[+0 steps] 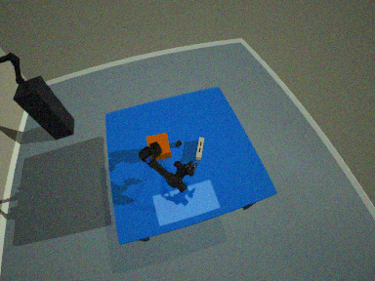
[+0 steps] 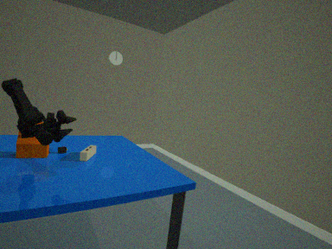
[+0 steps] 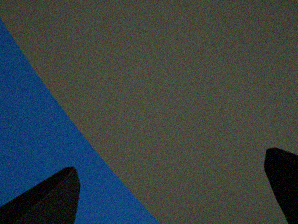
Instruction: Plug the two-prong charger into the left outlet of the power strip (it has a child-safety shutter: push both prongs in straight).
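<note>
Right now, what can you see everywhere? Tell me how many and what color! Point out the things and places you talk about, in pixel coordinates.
square table (image 1: 239,171) (image 2: 143,173): one, blue, on the grey floor
long power strip (image 1: 198,155) (image 2: 85,156): one, cream, on the table
blocky base (image 1: 164,141) (image 2: 33,150): one, orange, on the table, under the arm
small lump, maybe the charger (image 1: 179,143) (image 2: 62,150): one, black, between base and strip
round clock (image 2: 116,58): one, pale, on the wall
big box shape (image 1: 45,107): one, black, beside the table
jointed arm (image 1: 161,171) (image 2: 23,104): one, black, over the table
open gripper (image 1: 195,167) (image 2: 73,124) (image 3: 173,169): one, black, at arm's end

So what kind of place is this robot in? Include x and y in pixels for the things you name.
Probably a plain, dim indoor test room: bare walls carrying a round wall clock (image 2: 116,58), a blue table (image 1: 234,171) (image 2: 130,173) (image 3: 30,110), and a robot arm (image 1: 163,175) (image 2: 22,101) mounted there.
</note>
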`<state>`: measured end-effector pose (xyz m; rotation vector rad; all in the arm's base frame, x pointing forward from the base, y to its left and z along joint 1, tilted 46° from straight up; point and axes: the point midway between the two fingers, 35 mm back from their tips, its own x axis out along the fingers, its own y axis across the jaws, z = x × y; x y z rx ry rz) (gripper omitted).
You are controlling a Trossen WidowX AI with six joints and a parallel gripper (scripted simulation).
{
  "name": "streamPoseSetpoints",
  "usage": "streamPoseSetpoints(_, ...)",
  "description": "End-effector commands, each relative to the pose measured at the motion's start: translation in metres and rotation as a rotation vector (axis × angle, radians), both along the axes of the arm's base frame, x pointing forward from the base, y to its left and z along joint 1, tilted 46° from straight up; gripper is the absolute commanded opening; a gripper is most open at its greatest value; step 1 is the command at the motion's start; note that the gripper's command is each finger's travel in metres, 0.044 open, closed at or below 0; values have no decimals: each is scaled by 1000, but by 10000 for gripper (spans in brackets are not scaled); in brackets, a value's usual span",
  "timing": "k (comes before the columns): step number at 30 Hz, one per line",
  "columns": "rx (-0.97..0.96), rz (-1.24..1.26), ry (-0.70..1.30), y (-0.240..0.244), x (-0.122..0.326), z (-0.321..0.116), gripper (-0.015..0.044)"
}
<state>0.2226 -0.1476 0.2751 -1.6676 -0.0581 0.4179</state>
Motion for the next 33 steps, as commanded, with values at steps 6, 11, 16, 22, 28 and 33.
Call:
streamPoseSetpoints(6, 105, -5, 106, 2, 9, -19, 440)
streamPoseSetpoints(11, 201, -7, 219, 7, 19, -40, 440)
streamPoseSetpoints(16, 247, 17, 298, 17, 26, -57, 440)
streamPoseSetpoints(22, 319, 5, 400, 23, 32, -74, 440)
streamPoseSetpoints(28, 416, -31, 557, 32, 40, -99, 440)
streamPoseSetpoints(33, 484, -71, 688, 40, 44, -120, 440)
